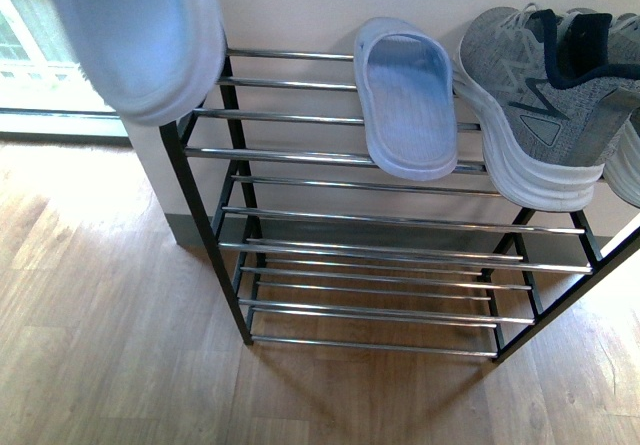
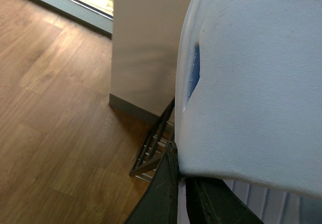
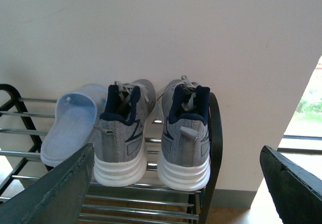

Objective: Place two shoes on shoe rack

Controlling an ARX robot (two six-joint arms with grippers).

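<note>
A pale blue slide is held high above the left end of the shoe rack, its upper filling much of the left wrist view, and it is gripped at its lower edge by the left claw, whose dark fingers are seen closed against the rubber. Its partner, the second slide, is already laid across the chrome bars of the top tier, and 2 grey sneakers are set side by side just beside it, heels outward and toes towards the wall. The right claw is spread wide and is empty, with the sneakers framed between its fingers. The remaining step is judged to be the lowering of the held slide onto the free stretch of bars at the left. A drop could be caused by the thin grip on a flexible edge; the slide could also be tipped between the widely spaced bars if released tilted, or knocked against the resting slide, which overhangs the front bar.
</note>
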